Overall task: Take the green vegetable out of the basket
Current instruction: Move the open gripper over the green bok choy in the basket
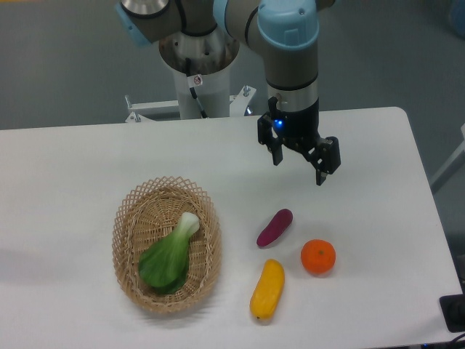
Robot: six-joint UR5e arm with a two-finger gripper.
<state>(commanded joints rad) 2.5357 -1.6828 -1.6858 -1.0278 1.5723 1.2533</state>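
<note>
While the gripper [298,161] hangs spread and empty, the leafy green vegetable [168,256] lies in the basket [125,227].

No text, brand or number can be read anywhere in the view. The one sign-like mark is a small white sticker [195,80] with a red and dark symbol on the front of the white pedestal [200,69] under the arm; its content is too small to make out. The gripper [299,160] carries a lit blue indicator light [277,123] on its black body, without lettering. The white table [73,167] bears no printing
</note>
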